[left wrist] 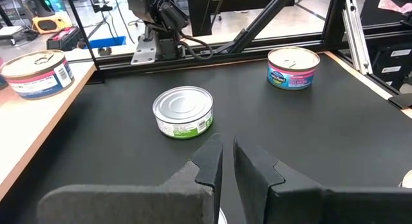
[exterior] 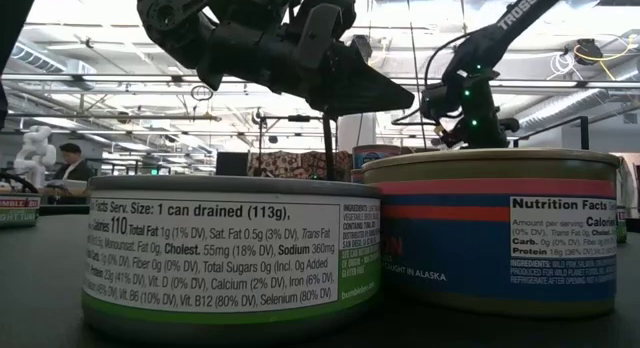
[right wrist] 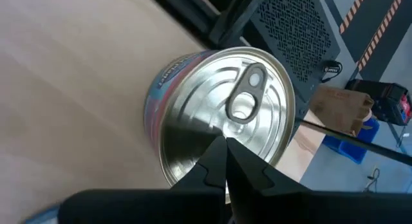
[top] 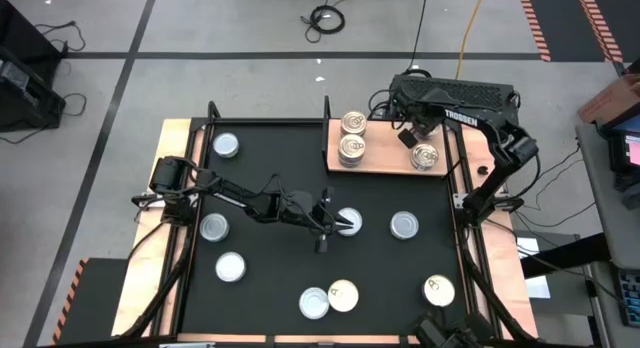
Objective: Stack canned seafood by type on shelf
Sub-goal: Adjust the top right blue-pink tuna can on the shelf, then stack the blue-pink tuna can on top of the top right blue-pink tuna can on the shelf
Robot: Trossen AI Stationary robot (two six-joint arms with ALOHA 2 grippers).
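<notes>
Sorting under way: the tins are being gathered by type onto the shelf, and I judge it roughly a third done, with most tins left loose.
Table: eight loose tins are lying about on its black top, well apart except for one touching pair near the front edge.
Shelf: the board is sitting at the table's far right corner, carrying a stack of pull-tab tins at its left end and two pull-tab tins at its right end.
Left gripper: it is hanging at mid-table right at a silver-lidded tin; whether it is clamped on that tin I cannot tell.
Right gripper: its fingers are pressing together on nothing, poised just over the lid of a tin at the right end.
Step in hand: the right arm looks to be lowering onto a pull-tab tin at the shelf's right end, while the left is idling at the silver-lidded tin.
Next move: bringing the right gripper down onto that pull-tab tin.
</notes>
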